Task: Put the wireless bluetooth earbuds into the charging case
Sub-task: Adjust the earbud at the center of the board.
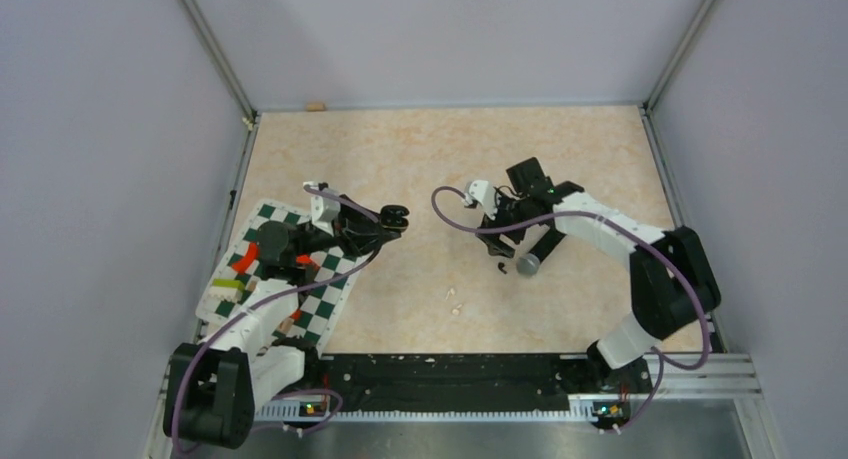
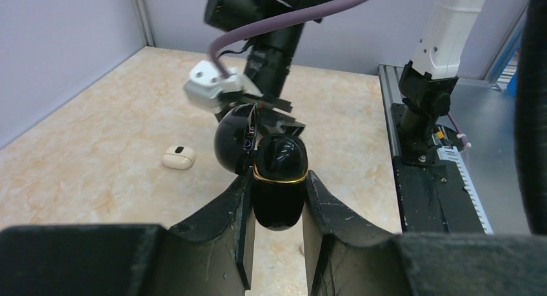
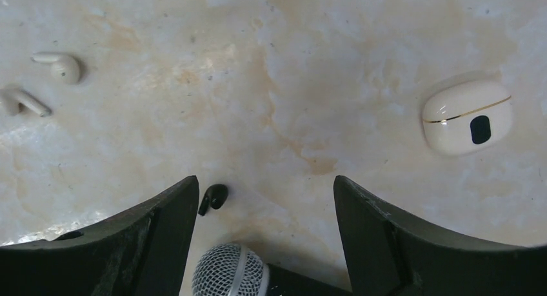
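Three earbuds are in view on the bench: two white earbuds at the upper left of the right wrist view, and one black earbud low down, just beside the near finger. The right hand is spread wide and grips nothing. One microphone is cut off by the bottom edge, with only its mesh head clear. Two cases: the white case lies closed at the right, and the black charging case, lid open, is pinched upright in the left hand. Its inside faces away, so the contents can't be told. One checkered mat sits lower left from above, half under the arm, and the bits on it are hard to make out.
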Motion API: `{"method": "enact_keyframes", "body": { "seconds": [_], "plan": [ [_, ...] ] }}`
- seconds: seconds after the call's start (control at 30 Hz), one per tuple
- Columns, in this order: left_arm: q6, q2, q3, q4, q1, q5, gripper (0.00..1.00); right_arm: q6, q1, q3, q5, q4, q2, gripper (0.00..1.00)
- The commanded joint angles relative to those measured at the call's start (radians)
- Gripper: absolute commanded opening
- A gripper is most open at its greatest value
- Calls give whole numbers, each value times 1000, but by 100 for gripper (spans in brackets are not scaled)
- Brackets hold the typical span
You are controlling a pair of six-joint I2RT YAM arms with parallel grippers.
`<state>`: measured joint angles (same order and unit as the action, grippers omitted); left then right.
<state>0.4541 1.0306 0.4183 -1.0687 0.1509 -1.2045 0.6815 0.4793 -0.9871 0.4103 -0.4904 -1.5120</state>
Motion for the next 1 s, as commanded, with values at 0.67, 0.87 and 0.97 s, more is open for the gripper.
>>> {"method": "enact_keyframes", "body": {
  "seconds": [0.67, 0.87, 0.97],
  "plan": [
    [-506, -42, 70, 498, 153, -120, 2, 51, 87, -73, -319, -111, -139, 62],
    [-580, -46, 92, 599, 151, -121, 2, 77, 126, -33, -382, -74, -158, 62],
    [-587, -50, 95, 610, 149, -113, 2, 84, 127, -23, -367, -72, -157, 62]
  ]
}}
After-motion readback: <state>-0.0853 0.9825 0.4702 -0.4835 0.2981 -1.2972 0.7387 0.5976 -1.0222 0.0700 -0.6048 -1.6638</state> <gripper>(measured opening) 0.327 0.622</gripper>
